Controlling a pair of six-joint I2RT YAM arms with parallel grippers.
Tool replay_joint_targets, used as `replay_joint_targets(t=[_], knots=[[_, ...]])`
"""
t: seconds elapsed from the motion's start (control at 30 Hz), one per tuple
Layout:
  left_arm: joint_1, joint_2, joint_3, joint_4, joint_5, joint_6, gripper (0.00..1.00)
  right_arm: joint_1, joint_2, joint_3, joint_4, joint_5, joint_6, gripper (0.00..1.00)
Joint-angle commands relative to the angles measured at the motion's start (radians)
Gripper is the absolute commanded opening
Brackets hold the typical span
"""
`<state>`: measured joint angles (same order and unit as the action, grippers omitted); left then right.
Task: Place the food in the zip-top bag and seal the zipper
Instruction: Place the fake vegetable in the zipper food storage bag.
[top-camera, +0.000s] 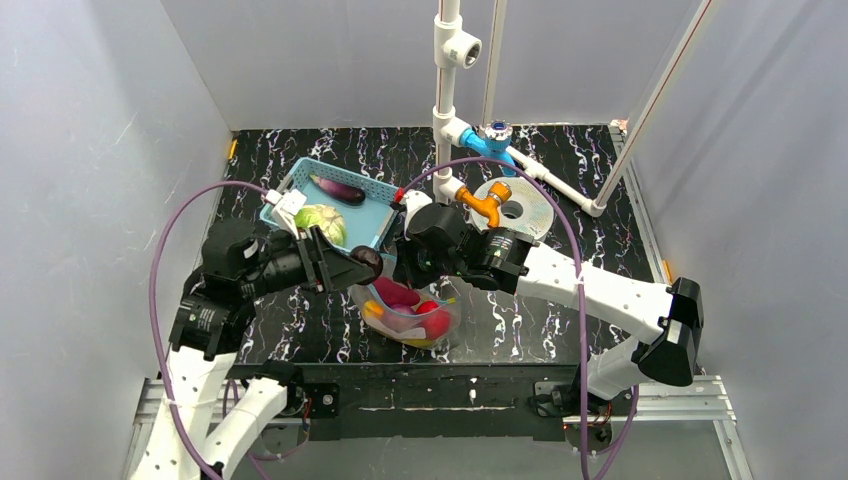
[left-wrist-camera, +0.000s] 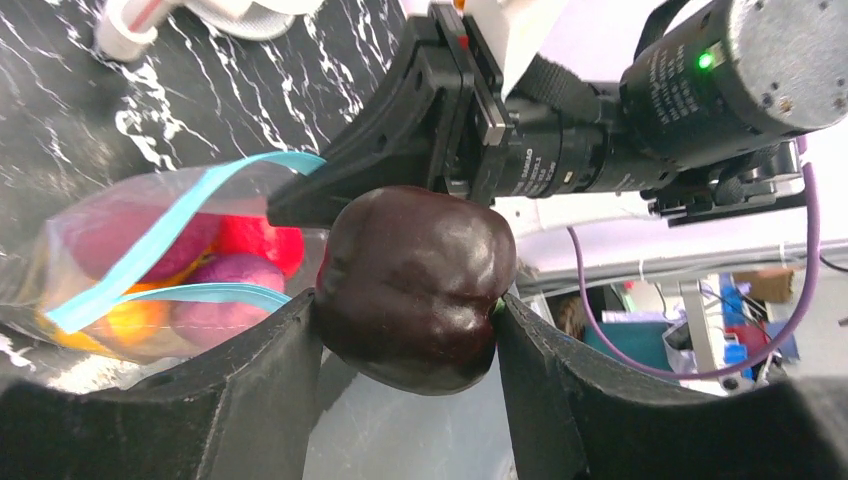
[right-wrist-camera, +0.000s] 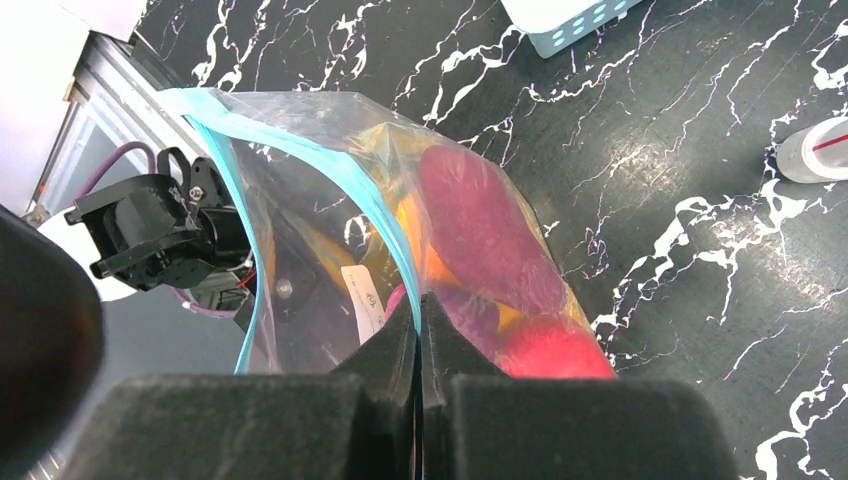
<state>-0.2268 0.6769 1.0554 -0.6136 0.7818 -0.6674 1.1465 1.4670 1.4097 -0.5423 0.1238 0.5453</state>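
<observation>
The clear zip-top bag (top-camera: 412, 312) stands on the black marble table with its mouth held up and open. It holds magenta (right-wrist-camera: 480, 230), red (right-wrist-camera: 550, 352) and orange food, and its white label (right-wrist-camera: 362, 300) shows. My right gripper (right-wrist-camera: 420, 308) is shut on the teal zipper (right-wrist-camera: 392, 240) at the mouth's edge. My left gripper (left-wrist-camera: 408, 312) is shut on a dark maroon round fruit (left-wrist-camera: 415, 285), held just left of and above the bag's mouth (left-wrist-camera: 150, 270). In the top view that fruit (top-camera: 366, 262) hangs beside the right gripper (top-camera: 402, 268).
A blue basket (top-camera: 290, 190) behind the left arm holds a purple eggplant (top-camera: 337, 189) and a pale green vegetable (top-camera: 322, 221). A white pipe stand with blue and orange taps (top-camera: 485, 200) and a white disc (top-camera: 530, 208) stand at the back right.
</observation>
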Motion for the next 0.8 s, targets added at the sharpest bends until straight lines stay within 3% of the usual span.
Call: replay_joint_targets(t=[0.0,0.2,0.37,0.57,0.77], knots=[[-0.113,0.051,-0.001,-0.029,-0.084,-0.033,0.00,-0.001,-0.041,0.001,0.065,-0.003,-0.006,0.01],[-0.196,0.103,-0.013,-0.091,-0.217,-0.022,0.14,-0.001,-0.048,-0.001,0.068,-0.004,-0.004,0.01],[-0.218,0.117,0.001,-0.119,-0.261,-0.016,0.18,0.000,-0.047,-0.006,0.076,-0.010,-0.002,0.01],[-0.226,0.114,0.013,-0.145,-0.282,-0.013,0.49,0.000,-0.050,-0.010,0.080,-0.010,-0.002,0.01],[-0.232,0.119,0.025,-0.142,-0.271,-0.012,0.60,-0.001,-0.049,-0.015,0.084,-0.021,0.002,0.01]])
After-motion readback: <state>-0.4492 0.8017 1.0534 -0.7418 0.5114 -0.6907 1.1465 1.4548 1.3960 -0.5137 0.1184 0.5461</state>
